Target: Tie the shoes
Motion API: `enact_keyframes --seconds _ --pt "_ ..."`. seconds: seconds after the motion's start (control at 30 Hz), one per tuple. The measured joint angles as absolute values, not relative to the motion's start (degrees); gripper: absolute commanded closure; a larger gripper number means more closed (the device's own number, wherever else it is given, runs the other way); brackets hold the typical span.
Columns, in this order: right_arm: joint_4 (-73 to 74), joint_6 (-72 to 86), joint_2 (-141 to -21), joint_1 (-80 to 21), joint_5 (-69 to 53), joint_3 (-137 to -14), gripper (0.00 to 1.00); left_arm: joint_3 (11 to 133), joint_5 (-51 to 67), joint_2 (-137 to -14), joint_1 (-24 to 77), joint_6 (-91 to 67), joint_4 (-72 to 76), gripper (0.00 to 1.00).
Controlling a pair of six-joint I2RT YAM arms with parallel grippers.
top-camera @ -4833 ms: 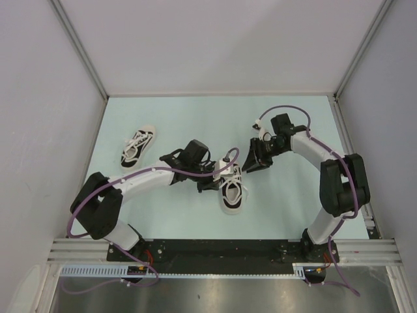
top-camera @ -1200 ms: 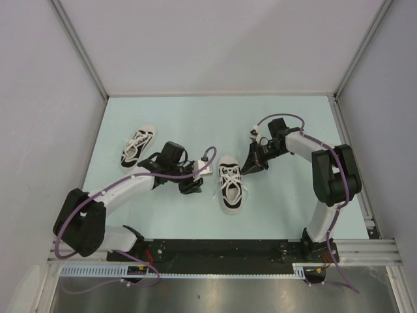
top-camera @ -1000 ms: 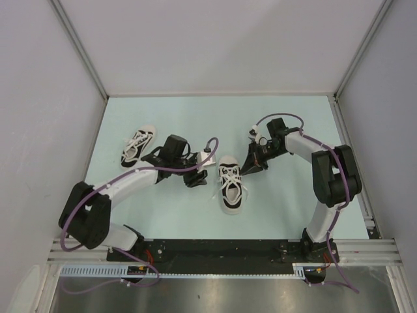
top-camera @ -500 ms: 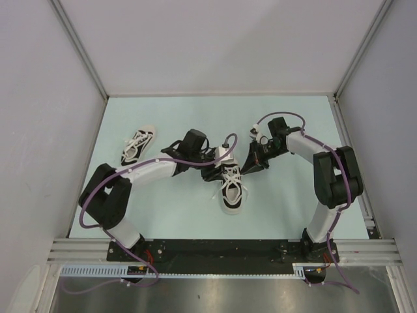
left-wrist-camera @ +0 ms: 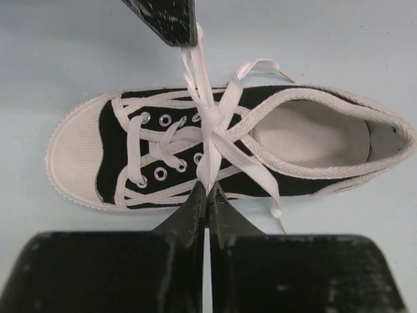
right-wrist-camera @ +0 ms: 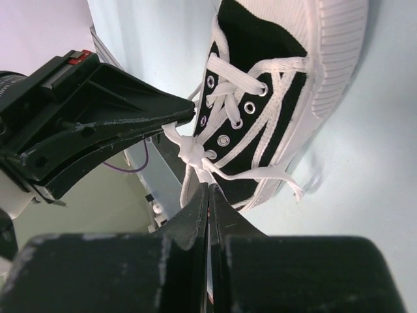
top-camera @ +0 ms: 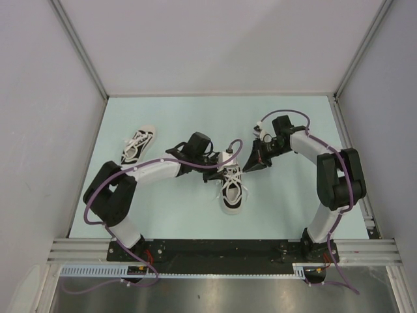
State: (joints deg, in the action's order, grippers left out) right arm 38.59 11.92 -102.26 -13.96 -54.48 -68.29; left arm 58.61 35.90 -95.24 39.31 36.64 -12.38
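One black canvas shoe with a white toe cap lies mid-table, toe away from me. Its white laces are crossed into a knot over the tongue. My left gripper is at the shoe's left side, shut on a lace loop. My right gripper is at its right side, shut on the opposite loop, and its finger shows at the top of the left wrist view. The knot sits between both grippers. The second shoe lies apart at the far left.
The light blue table surface is bounded by grey walls on three sides and a metal rail at the near edge. Purple cables loop off both arms above the shoe.
Over the last second my left gripper has swung right, from open table left of the shoe back to the shoe's laces. The right gripper has stayed by the shoe's right side.
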Motion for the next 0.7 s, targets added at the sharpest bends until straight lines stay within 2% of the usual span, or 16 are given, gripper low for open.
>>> enact_keyframes --seconds 0.7 --pt "46.98 2.5 -101.67 -8.43 -51.7 -68.29 1.0 52.77 34.52 -88.97 38.41 44.42 -14.35 1.0"
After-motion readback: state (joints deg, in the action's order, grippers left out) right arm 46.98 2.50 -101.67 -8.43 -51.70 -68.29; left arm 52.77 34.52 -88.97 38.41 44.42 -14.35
